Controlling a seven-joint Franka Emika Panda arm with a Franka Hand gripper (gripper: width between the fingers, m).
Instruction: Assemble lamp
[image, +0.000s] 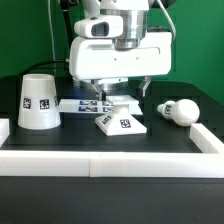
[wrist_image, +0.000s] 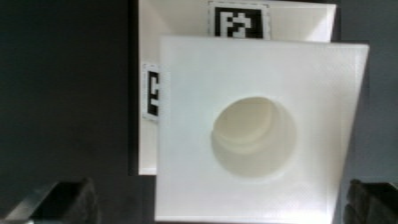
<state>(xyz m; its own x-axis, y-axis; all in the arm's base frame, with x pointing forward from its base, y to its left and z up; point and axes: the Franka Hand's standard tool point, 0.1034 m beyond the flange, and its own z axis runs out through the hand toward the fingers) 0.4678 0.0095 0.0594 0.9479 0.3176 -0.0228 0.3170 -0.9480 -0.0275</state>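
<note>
Gripper (image: 120, 88) open, jaws spread wide, nothing held. It hangs over the rear part of the base (image: 120, 120), which lies flat on the table (image: 170, 135) near the middle, just in front of the marker board (image: 90, 104).

Wrist view: the base (wrist_image: 249, 100) fills the gap between the two dark fingertips (wrist_image: 54, 200), one on each side. Its round socket (wrist_image: 258, 135) faces up at the camera. I see no contact, and I can't judge height above the part from either camera.

The base is square, so there is no long axis to line up with. What matters is that it sits directly under the tool and between the jaws, side edges looking roughly parallel to the pads. I read the next move as a straight descent, then close.

Shade (image: 40, 100) stands wide end down, well off toward the exterior view's left. Bulb (image: 180, 110) lies toward its right. Both are apart from the arm.
</note>
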